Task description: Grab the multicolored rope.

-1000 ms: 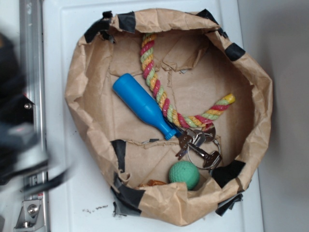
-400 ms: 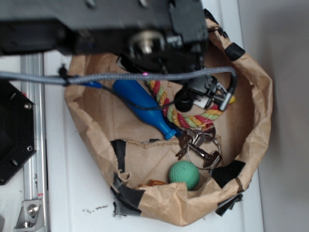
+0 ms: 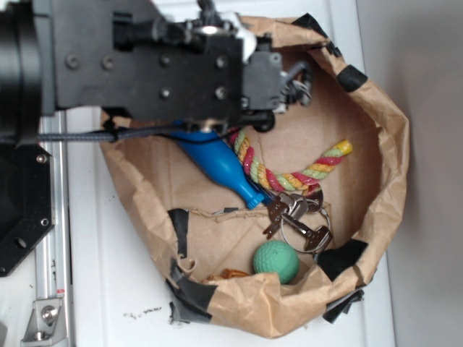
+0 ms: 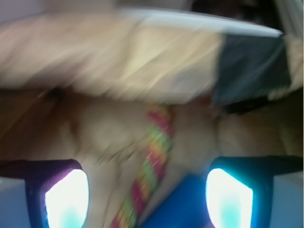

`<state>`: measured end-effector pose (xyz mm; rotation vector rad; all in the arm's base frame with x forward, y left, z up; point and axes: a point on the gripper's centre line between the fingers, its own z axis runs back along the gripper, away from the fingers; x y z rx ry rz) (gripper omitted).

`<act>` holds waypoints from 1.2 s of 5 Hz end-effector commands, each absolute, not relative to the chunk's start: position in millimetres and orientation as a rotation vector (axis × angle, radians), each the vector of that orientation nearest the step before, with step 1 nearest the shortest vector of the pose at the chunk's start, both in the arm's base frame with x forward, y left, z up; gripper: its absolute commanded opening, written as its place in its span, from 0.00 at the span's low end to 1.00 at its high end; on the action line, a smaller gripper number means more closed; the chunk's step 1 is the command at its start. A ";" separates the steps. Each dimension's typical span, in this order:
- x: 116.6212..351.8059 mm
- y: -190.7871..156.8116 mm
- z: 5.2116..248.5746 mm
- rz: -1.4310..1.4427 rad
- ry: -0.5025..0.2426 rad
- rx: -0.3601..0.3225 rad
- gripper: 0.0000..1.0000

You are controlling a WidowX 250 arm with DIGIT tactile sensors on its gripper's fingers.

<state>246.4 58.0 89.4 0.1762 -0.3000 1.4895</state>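
Landmark: a brown paper bag [image 3: 376,144] with its top rolled down into a round, crumpled rim, patched with strips of black tape [image 3: 340,259]; it sits on a white surface [image 3: 116,289].

Multicolored rope [image 3: 289,177]: thick twisted cord in red-pink, yellow and light green strands, lying on the bag's floor near its middle. It bends in a curve; one end points toward the bag's right wall, and the other part runs up under the arm. In the wrist view the rope [image 4: 152,161] runs up the middle of the picture, blurred.

Blue bottle [image 3: 221,170]: smooth plastic, bottle-shaped, lying just beside the rope on its left, with the narrow neck pointing toward the lower middle of the bag.

Key bunch [image 3: 300,220]: metal keys on rings, just below the rope's bend, close to the bottle's neck.

Green ball [image 3: 275,261]: round, dimpled surface, near the bag's lower rim.

Arm: black, boxy body covering the bag's upper left part.

Gripper [image 4: 147,199]: two fingers [image 4: 66,197] stand apart at the lower corners of the wrist view, with the rope between them and nothing clamped.

Open room: bare paper floor lies right of the rope, up to the bag's right wall.

Sharpness: the wrist view is smeared, so I cannot tell whether the fingers touch anything.
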 end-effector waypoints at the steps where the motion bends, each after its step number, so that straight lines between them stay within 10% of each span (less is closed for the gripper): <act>1: 234.3 104.6 68.8 1.853 -0.207 0.224 1.00; 5: 255.3 99.2 37.4 1.714 -0.050 0.181 1.00; 6: 260.1 91.2 33.0 1.610 -0.026 0.117 0.17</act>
